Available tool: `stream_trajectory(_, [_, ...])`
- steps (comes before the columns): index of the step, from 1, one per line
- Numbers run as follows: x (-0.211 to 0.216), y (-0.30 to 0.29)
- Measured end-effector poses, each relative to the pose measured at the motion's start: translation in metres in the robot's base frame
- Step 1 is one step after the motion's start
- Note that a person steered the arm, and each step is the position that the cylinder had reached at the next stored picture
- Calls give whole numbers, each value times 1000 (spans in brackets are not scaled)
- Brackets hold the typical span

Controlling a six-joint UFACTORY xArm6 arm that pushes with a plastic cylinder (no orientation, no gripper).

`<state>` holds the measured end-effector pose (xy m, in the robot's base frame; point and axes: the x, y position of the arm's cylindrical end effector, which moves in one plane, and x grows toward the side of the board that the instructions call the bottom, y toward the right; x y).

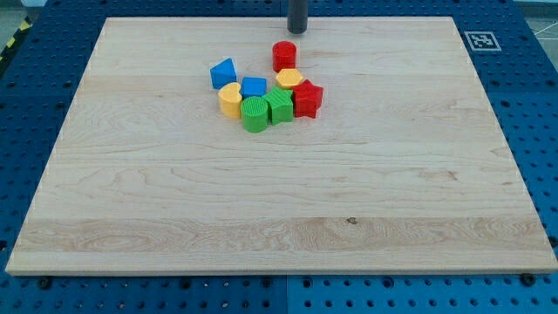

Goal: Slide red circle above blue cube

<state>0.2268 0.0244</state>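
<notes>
No jaws here, only an upright rod; my tip [297, 31] stands just beyond the red circle [284, 56], apart from the blue cube [254, 86].

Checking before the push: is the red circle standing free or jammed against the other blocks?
Nearly free. The red circle stands at the cluster's top edge, close to the yellow block below it; contact cannot be told. My tip is just beyond it.
</notes>
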Motion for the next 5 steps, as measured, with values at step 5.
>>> stream_trajectory(5, [81,-13])
